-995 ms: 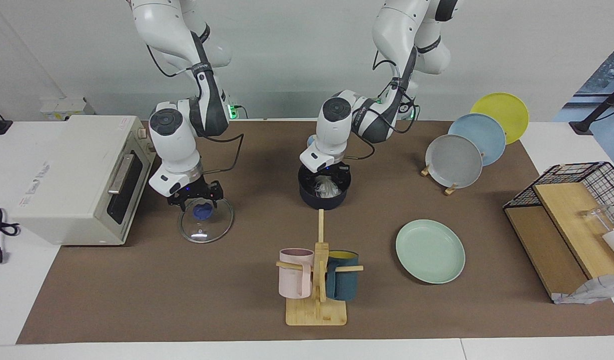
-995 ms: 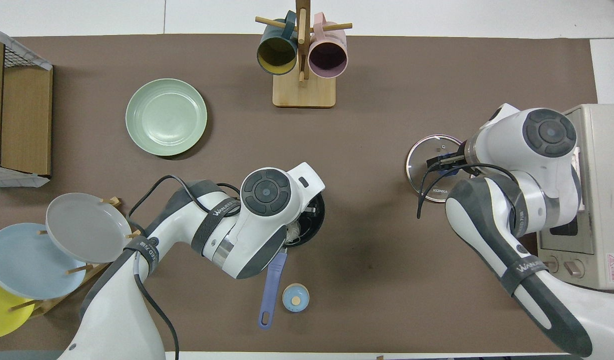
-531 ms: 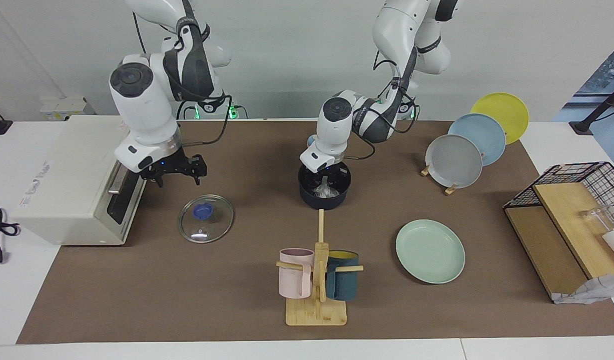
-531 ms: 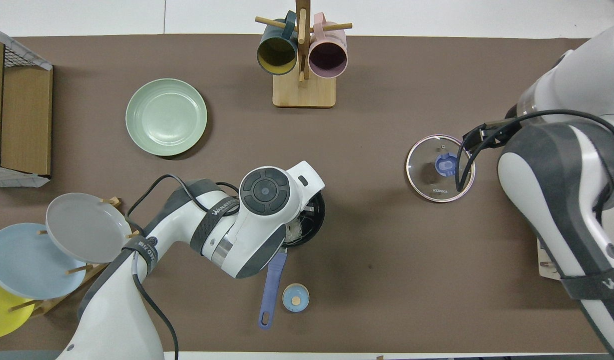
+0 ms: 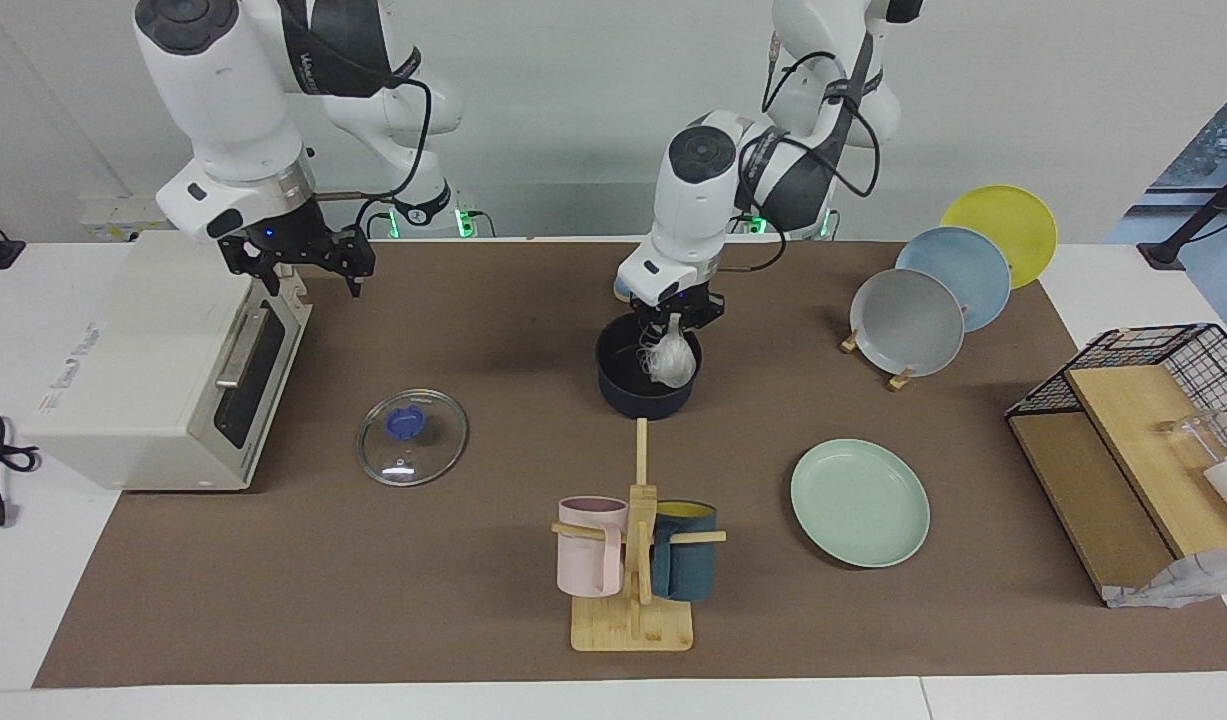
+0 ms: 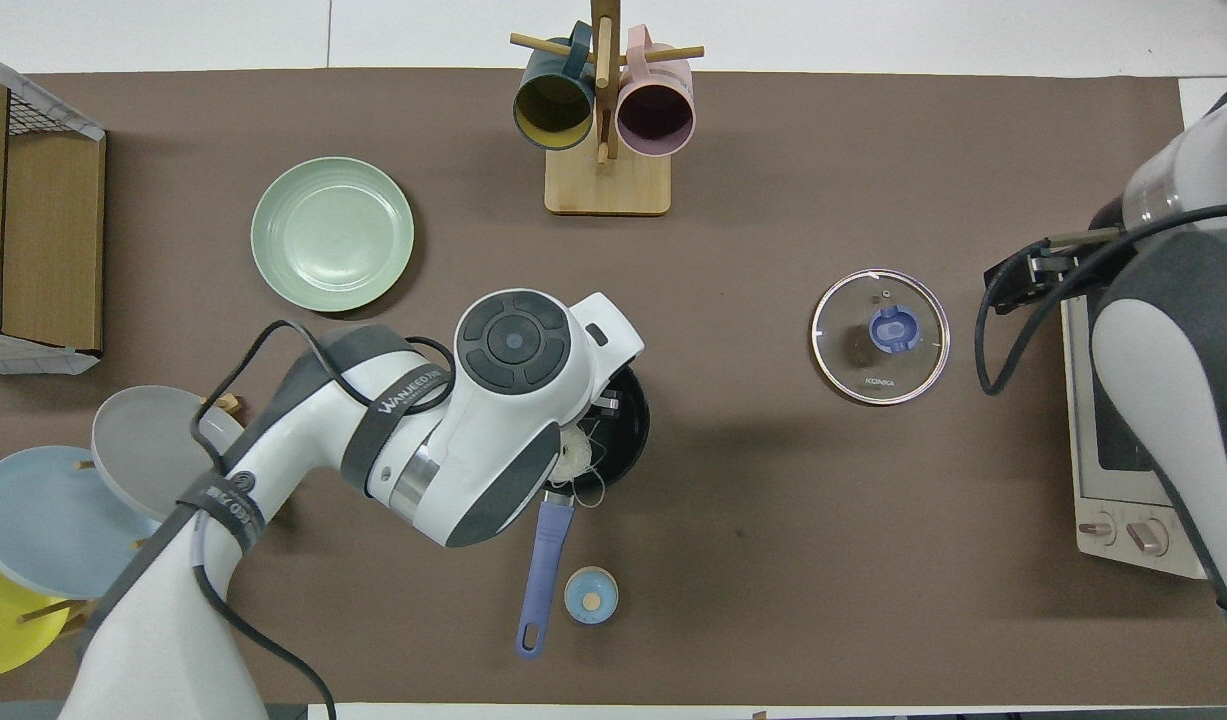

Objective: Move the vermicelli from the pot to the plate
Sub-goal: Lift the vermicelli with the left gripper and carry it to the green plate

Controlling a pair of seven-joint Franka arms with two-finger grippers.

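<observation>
So far only the first part of the job is showing: the left gripper [image 5: 676, 318] is pinching a translucent whitish clump of glassy vermicelli [image 5: 670, 364] by its top, fingers closed on it, and the clump is hanging just above the rim of the small round dark navy pot [image 5: 645, 382], over its black inside and not yet clear of it sideways. In the overhead view the left arm's wrist is covering most of the pot, with loose strands [image 6: 577, 468] showing at its edge beside the long blue handle [image 6: 540, 568] that points toward the robots. Whether more vermicelli is lying in the pot I cannot tell, since the hanging clump and the gripper are hiding much of the inside.

The round pale mint-green plate [image 5: 859, 502] is sitting bare, farther from the robots than the pot and toward the left arm's end of the table, well apart from the pot. By my judgement the carry over to it and the release are both left to do.

The right gripper [image 5: 301, 252] is waiting in the air over the edge of the white toaster oven [image 5: 143, 357], its fingers spread and holding nothing. The clear glass lid with a blue knob [image 5: 411, 437] is lying flat on the brown mat.
</observation>
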